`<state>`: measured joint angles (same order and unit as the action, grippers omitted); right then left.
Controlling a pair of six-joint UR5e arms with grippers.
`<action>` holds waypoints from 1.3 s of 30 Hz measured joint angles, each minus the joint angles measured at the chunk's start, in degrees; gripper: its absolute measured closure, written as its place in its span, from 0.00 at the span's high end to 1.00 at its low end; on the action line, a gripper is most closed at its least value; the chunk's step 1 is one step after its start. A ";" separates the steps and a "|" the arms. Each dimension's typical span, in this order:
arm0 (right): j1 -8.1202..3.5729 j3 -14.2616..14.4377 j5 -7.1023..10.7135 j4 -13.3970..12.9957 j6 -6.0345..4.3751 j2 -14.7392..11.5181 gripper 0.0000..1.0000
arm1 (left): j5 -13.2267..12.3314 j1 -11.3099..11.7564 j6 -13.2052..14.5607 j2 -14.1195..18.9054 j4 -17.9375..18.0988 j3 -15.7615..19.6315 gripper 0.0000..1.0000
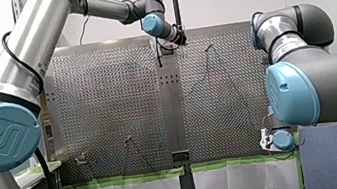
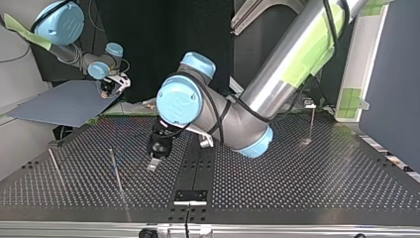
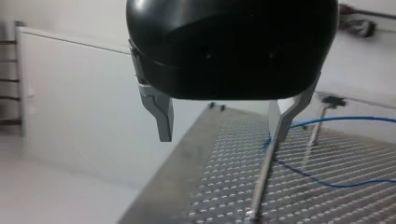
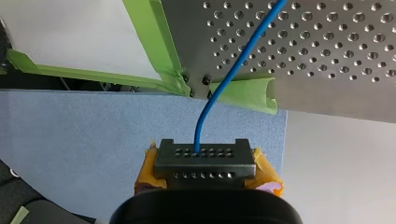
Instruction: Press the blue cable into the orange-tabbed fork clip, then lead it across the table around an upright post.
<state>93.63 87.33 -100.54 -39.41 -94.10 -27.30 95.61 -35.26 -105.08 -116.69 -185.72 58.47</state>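
- Closest to the lens, my right gripper [image 4: 205, 163] has its yellow-padded fingers clamped on the blue cable [image 4: 233, 70]. The cable leaves between them and runs straight ahead.
- That grip sits off the tabletop [image 4: 327, 56], above a blue-grey sheet [image 4: 93, 126]. The cable climbs over the corner edged with green tape [image 4: 247, 91] and onto the perforated surface.
- My left gripper [image 3: 220, 138] has its metal fingers spread wide and holds nothing. It hangs above the tabletop, tilted.
- The relation that matters is this: an upright post [image 3: 261, 186] stands just ahead of one left finger, nearly in line with it. The cable reaches that post and seems to bend there, one stretch leading off high and one low along the tabletop.
- A second post [image 3: 318, 127] stands further off, and the upper stretch of cable passes it.
- The cable's long axis runs across the fingers' gap, not along it, and lies to the post's side of the left gripper.
- My left arm is much the nearer to the posts; my right only anchors the end at the corner.
- I cannot pick out the orange-tabbed clip in any view, so I cannot judge whether the pressing step is done.
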 joint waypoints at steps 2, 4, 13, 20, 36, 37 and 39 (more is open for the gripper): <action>0.04 0.00 0.00 -0.01 -0.01 0.00 0.00 | 1.21 -0.05 -1.14 1.23 1.24 1.23 1.00; 0.10 -0.02 0.00 -0.01 -0.01 0.00 0.00 | 2.19 -0.08 -1.64 2.44 2.47 2.43 1.00; 0.30 -0.03 0.02 0.11 -0.02 0.00 0.00 | 3.74 -0.38 1.48 7.20 7.20 7.20 1.00; 0.43 -0.10 0.00 0.14 0.04 0.00 0.00 | 4.46 -0.14 1.38 10.68 10.68 10.69 1.00; 0.93 -0.30 0.00 0.29 0.04 0.00 0.00 | 7.92 -0.43 -0.85 19.50 19.51 19.51 1.00; 0.95 -0.31 0.00 0.29 0.03 0.00 0.00 | 7.96 -0.47 -1.42 20.20 20.25 20.22 1.00; 1.00 -0.33 0.00 0.30 0.00 0.00 0.00 | 8.00 -0.52 -2.00 20.88 21.37 21.36 1.00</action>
<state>94.63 87.00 -100.54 -39.12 -94.11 -27.30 103.60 -35.78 -107.08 -95.81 -164.35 79.83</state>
